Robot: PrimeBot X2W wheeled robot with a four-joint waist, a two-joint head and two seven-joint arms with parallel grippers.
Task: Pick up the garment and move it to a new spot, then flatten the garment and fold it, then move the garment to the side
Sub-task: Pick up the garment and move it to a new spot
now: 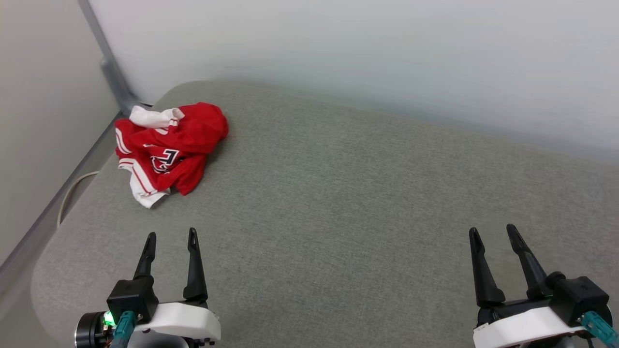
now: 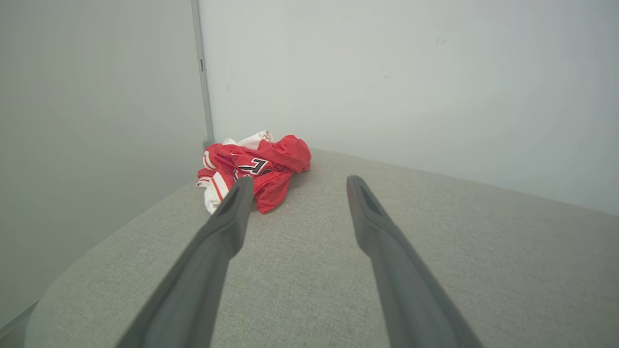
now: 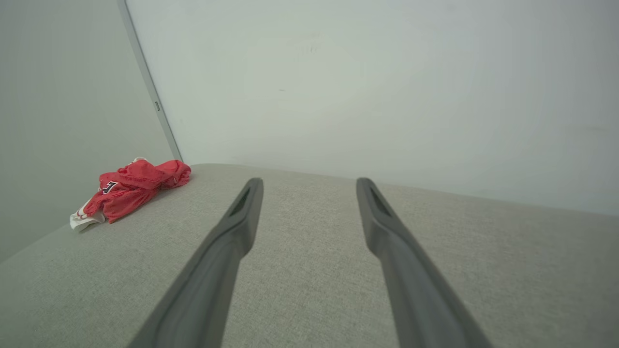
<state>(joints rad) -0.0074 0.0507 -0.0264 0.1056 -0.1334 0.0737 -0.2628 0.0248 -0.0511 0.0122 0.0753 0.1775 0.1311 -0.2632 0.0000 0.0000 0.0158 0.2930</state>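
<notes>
Red jersey [image 1: 169,147] crumpled at far left corner of grey cushioned surface [image 1: 348,203]. Left gripper [image 1: 171,235] and right gripper [image 1: 493,231] both spread wide, empty, well apart from jersey.

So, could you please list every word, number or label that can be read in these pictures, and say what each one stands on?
No text can be read whole.
On the garment: black, white-outlined characters on the red front, broken up by folds. One piece could be a "7" or part of a letter; I cannot tell which.
On the grey post in the wall corner: a small tag, too small to read.
</notes>
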